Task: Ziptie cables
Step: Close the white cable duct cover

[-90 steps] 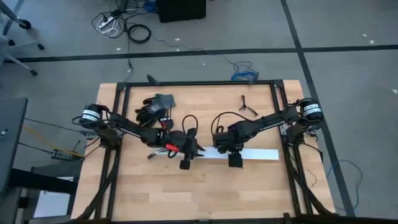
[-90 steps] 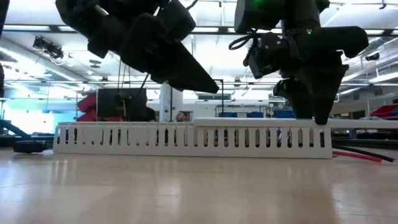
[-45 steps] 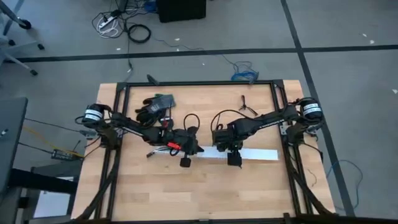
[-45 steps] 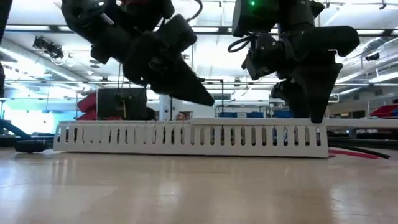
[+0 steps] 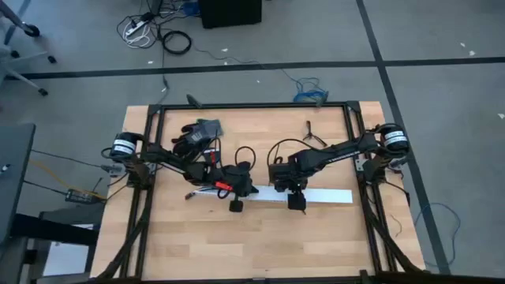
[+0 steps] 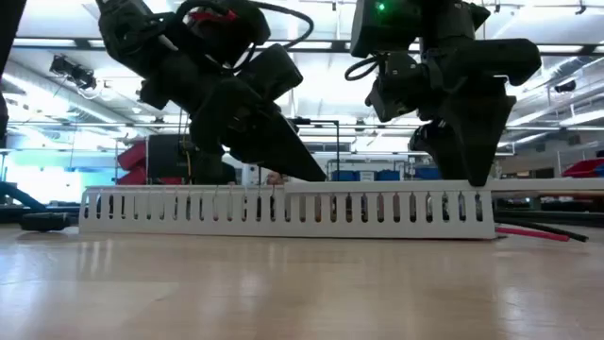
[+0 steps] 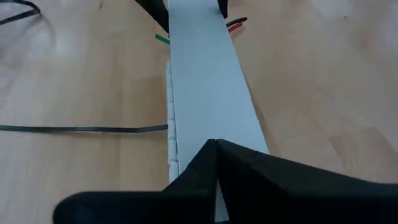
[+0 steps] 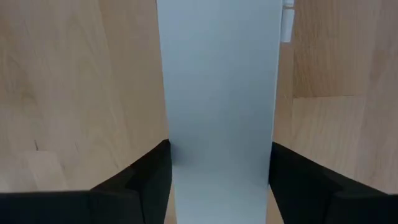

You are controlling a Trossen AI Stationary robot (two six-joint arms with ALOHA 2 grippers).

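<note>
- Cables [image 5: 207,188] lie on the counter [image 5: 260,237] by the left end of the white slotted channel [image 5: 323,196]; red and green ends [image 7: 236,25] show beyond the channel's far end in the left wrist view.
- Ziptie [image 7: 81,129] seems to be the thin black strap that lies flat on the wood and meets the channel's side; the view is too slight to be sure.
- Left gripper [image 7: 216,144] is pressed together, its fingertips meeting in one point over the channel's lid near its left end.
- Right gripper [image 8: 217,149] is spread wide, one finger [image 8: 146,165] on each side of the channel, straddling it close to the walls; whether the fingers touch them cannot be told.
- In the low view both grippers reach down to the channel's top edge.
</note>
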